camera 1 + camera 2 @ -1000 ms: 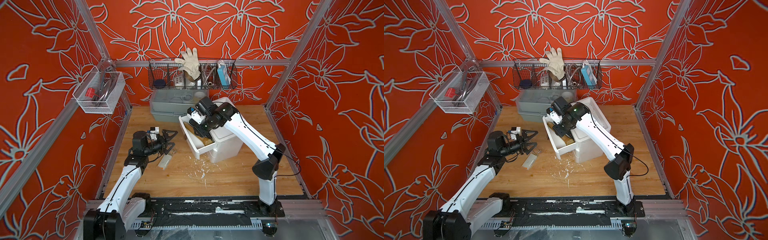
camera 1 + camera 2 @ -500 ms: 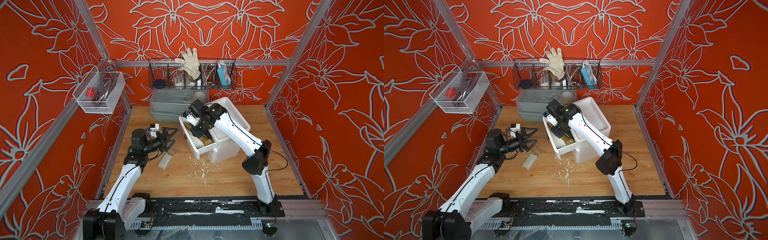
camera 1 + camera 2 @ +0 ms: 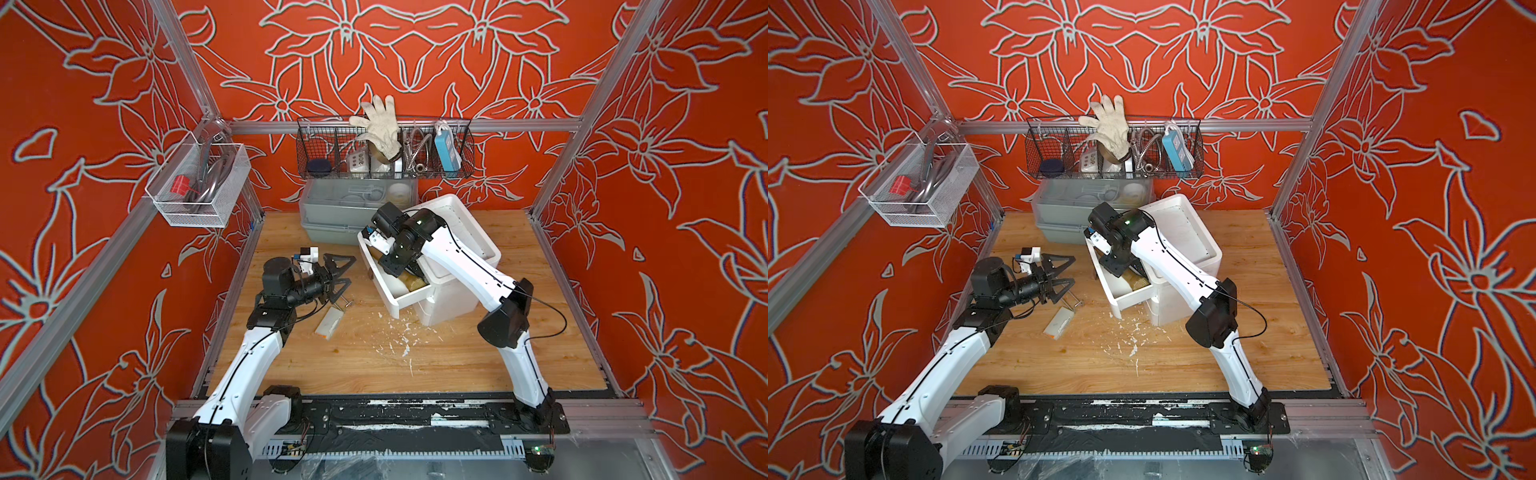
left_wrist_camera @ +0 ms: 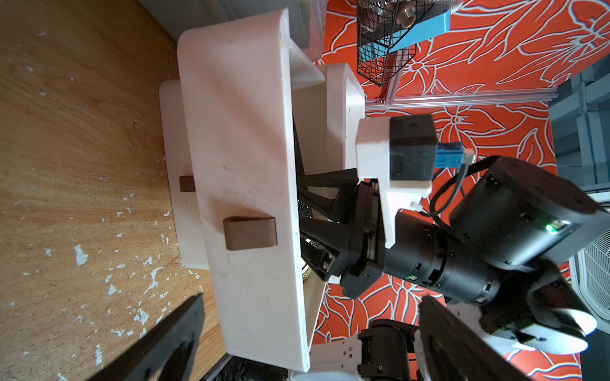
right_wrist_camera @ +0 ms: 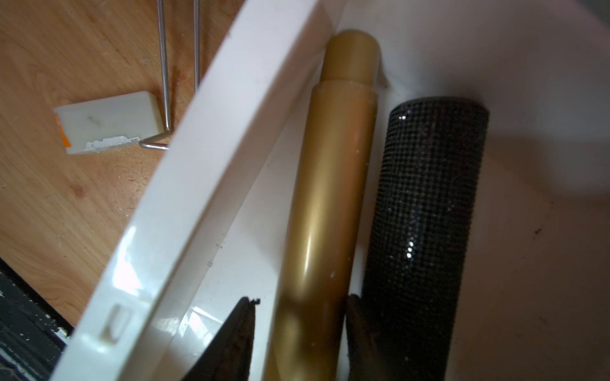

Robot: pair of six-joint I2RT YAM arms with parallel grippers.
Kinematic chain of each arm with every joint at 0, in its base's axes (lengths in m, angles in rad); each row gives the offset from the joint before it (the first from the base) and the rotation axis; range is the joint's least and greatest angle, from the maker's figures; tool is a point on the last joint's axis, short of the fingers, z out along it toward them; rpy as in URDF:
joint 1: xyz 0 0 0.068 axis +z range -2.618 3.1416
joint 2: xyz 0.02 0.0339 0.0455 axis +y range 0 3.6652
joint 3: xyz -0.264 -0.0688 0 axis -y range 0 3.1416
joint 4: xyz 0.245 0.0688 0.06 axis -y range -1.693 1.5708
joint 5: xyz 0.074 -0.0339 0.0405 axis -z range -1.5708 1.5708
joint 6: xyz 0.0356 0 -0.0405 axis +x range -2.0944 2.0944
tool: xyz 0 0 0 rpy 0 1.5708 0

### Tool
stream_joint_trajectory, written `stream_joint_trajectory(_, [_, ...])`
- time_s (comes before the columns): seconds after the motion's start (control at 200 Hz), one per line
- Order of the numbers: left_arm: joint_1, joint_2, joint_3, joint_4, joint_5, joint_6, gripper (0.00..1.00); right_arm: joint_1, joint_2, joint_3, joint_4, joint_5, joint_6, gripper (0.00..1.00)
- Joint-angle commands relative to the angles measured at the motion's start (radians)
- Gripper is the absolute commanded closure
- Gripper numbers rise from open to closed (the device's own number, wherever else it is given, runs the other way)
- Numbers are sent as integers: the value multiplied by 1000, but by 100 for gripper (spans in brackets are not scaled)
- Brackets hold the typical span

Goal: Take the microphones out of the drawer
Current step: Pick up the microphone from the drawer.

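Note:
The white drawer (image 3: 405,301) (image 3: 1125,301) stands pulled out of its white cabinet (image 3: 465,249). In it lies the gold microphone (image 5: 326,198), its mesh head (image 3: 411,284) showing in both top views, beside a black mesh cylinder (image 5: 425,211). My right gripper (image 5: 300,298) (image 3: 392,266) reaches down into the drawer and straddles the gold handle. One finger touches it and a gap remains at the other, so the jaws are open. My left gripper (image 3: 351,271) (image 3: 1074,272) hangs wide open and empty to the left of the drawer front (image 4: 244,148), apart from it.
A white block with an orange end (image 3: 329,324) and a bent wire (image 3: 343,301) lie on the wooden floor below the left gripper. White flakes (image 3: 399,336) are scattered before the drawer. A grey bin (image 3: 332,216) and a wire basket (image 3: 384,149) stand at the back wall.
My right gripper has come down lower into the drawer, its jaws about as wide open as before. The left arm has shifted only slightly.

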Motion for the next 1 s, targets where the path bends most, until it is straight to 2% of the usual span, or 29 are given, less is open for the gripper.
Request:
stream_joint_trajectory(0.0, [6,2,12,30,16,6,0,-9,43,7,-50,28,-10,61])
stream_joint_trajectory(0.21, [6,-3,2,27,13,8,0,-8,35,-7,-35,38,1,81])
stream_joint_trajectory(0.345, [6,-5,-1,25,12,11,0,-8,20,-16,-10,40,17,85])
stream_joint_trajectory(0.405, [6,-6,0,25,13,9,0,-9,20,-12,-15,42,18,82])
stream_joint_trajectory(0.535, [6,-6,-1,28,12,9,0,-9,31,-3,-50,77,16,64])
stream_joint_trajectory(0.596, [6,-5,-2,30,12,9,0,-8,35,-1,-63,82,14,58])
stream_joint_trajectory(0.791, [6,-5,-1,31,11,7,0,-7,52,-2,-91,82,15,48])
stream_joint_trajectory(0.996, [6,-3,5,36,12,-1,0,-3,91,-3,-95,112,18,48])
